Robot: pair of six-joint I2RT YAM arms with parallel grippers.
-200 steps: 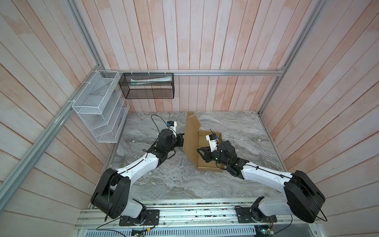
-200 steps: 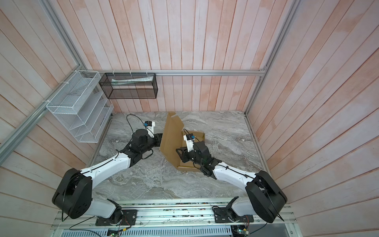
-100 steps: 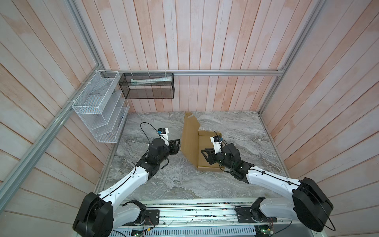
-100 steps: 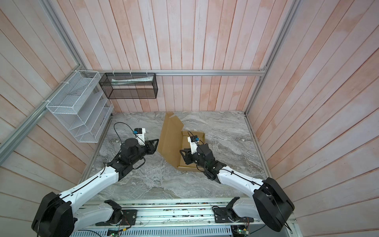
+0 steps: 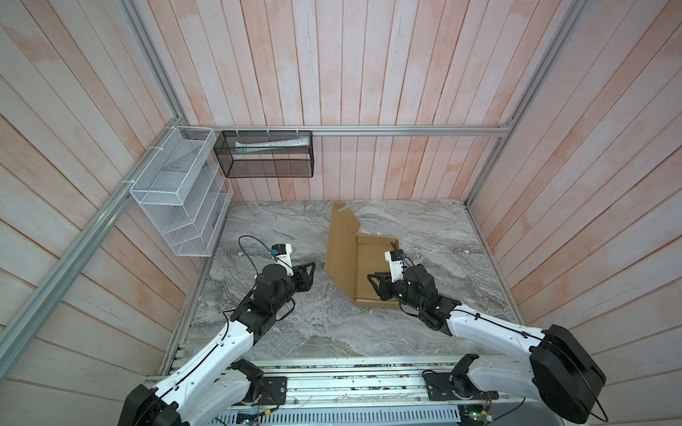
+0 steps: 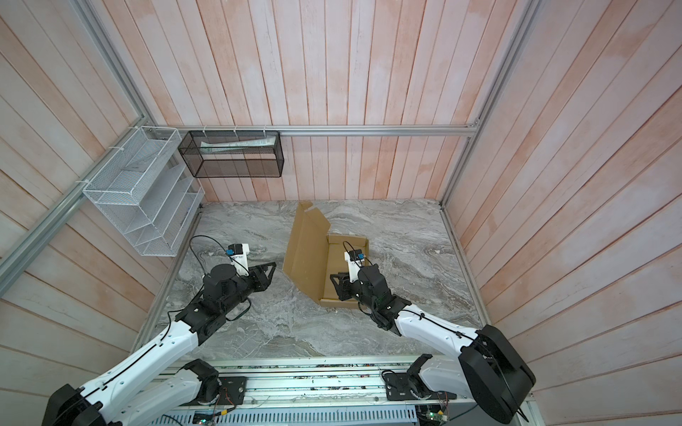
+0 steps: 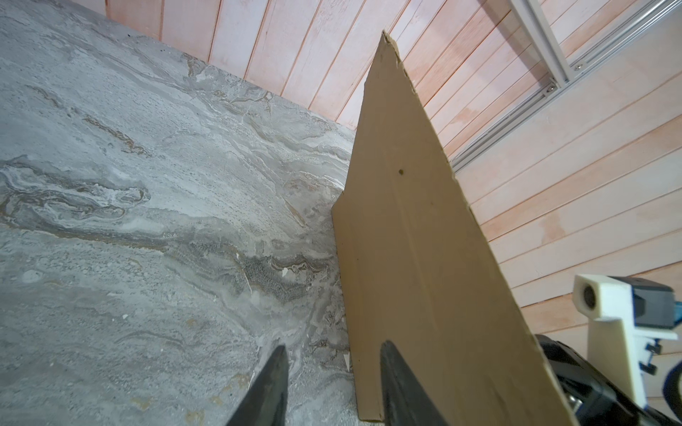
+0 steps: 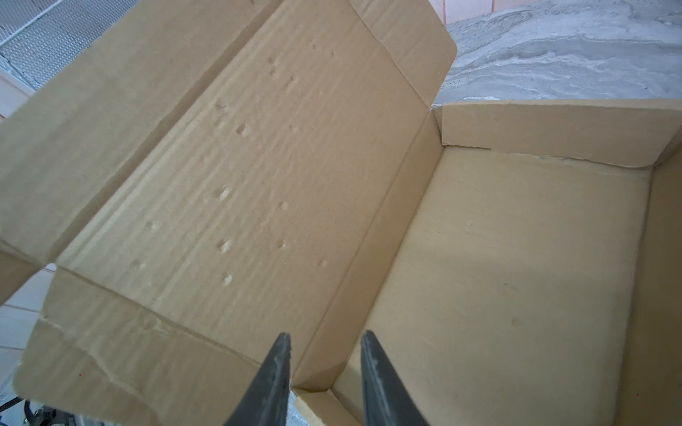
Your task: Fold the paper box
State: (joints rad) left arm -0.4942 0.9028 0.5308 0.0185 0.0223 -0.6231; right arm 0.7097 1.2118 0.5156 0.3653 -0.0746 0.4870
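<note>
The paper box [image 5: 372, 263] [image 6: 341, 263] is tan cardboard, a shallow tray lying on the marble table with its wide lid [image 5: 341, 247] [image 6: 306, 247] standing up along the tray's left side. My left gripper [image 5: 311, 276] [image 6: 271, 276] is open just left of the lid, apart from it and holding nothing. The left wrist view has the lid's outer face [image 7: 413, 228] behind one finger of that gripper [image 7: 334, 346]. My right gripper [image 5: 373, 287] [image 6: 335, 287] hangs open above the tray near its front left corner. In the right wrist view this gripper [image 8: 325, 335] is over the lid's hinge, with the tray floor [image 8: 516, 276] beside it.
A white wire rack [image 5: 177, 191] hangs on the left wall and a black mesh basket [image 5: 264, 155] with papers on the back wall. Bare marble table [image 5: 276, 228] spreads round the box. The arms' mounting rail [image 5: 350, 383] runs along the front edge.
My left gripper has let go of the lid, opened a little and drawn back to the front left. The lid stays raised. The right gripper has barely moved.
</note>
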